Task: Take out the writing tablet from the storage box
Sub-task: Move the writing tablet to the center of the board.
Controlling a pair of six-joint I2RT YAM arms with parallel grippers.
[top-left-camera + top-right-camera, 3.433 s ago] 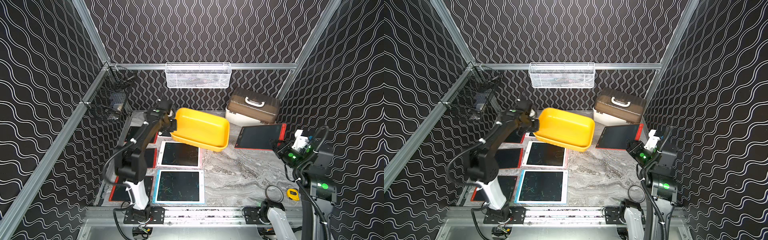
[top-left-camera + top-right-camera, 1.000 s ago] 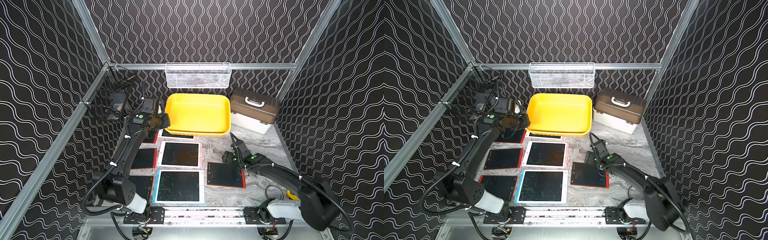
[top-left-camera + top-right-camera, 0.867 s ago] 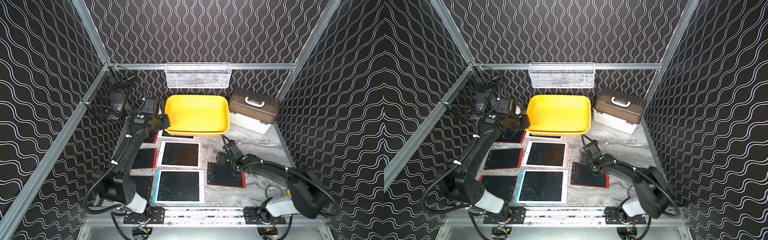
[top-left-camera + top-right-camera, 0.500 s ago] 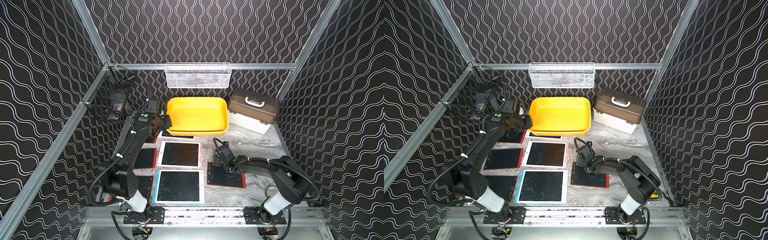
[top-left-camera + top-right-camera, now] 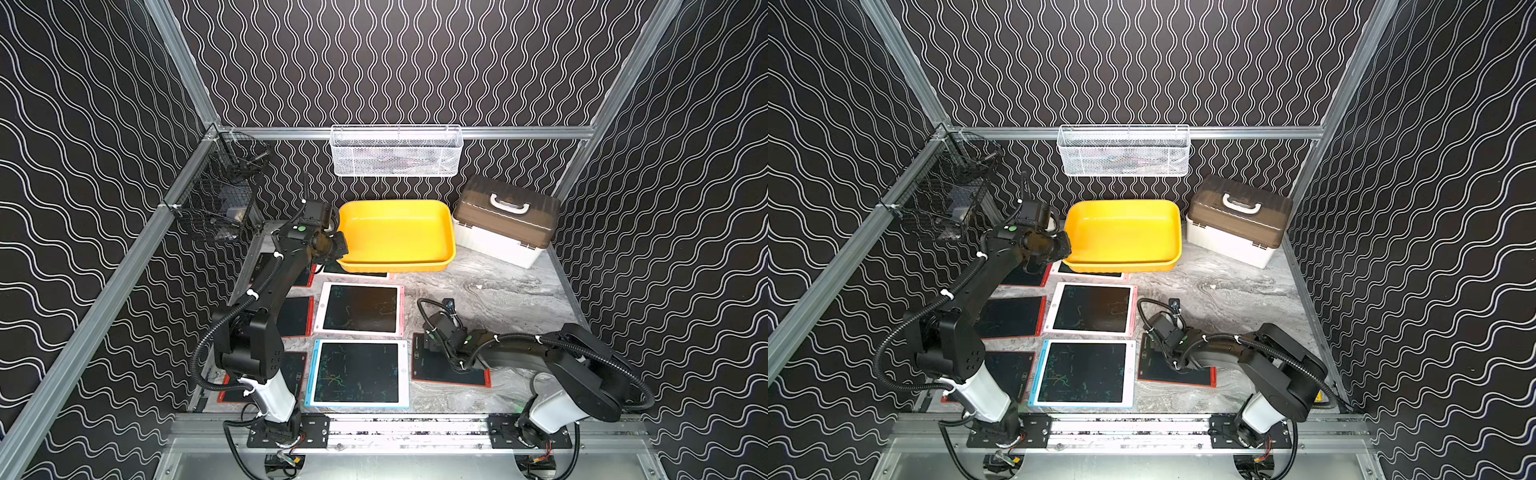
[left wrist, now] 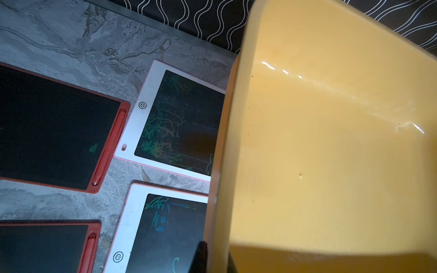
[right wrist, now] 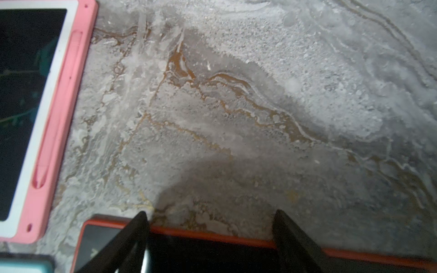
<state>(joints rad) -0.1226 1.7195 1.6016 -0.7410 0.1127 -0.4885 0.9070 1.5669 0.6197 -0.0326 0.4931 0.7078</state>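
- Spotting in both top views the storage box (image 5: 395,266) (image 5: 1121,261) at the back of the worktop (image 5: 498,291), just beside a cream case (image 5: 505,232) and below a white mesh basket (image 5: 395,151).
- Finding the left hand (image 5: 339,250) clamped tight on the box's left rim. Picking out, in the left wrist view alone, dark fingertips (image 6: 199,257) on either side of that rim, and a bare yellow inside.
- Catching another tablet (image 6: 175,123) tucked partly under the box. Seeing only a sliver of it in the top views and far more in the left wrist view.
- Locating the writing tablet (image 5: 436,370) (image 7: 212,257), red-framed, lying flat on the worktop well outside the box, just right of a blue-framed tablet (image 5: 357,372).
- Reading the right hand (image 7: 210,212) in the right wrist view as wide open, gripping nothing, poised over the tablet's far long edge near a corner. Failing to tell whether touching.
- Noting open marble between tablet and box, running on toward the cream case, and only narrow gaps toward the blue-framed tablet and a pink-framed tablet (image 5: 359,307).
- Logging the tablet's long axis running side to side, parallel to the front rail (image 5: 395,428), button end pointing at the blue-framed tablet. Logging the box's long axis running likewise, open side up.
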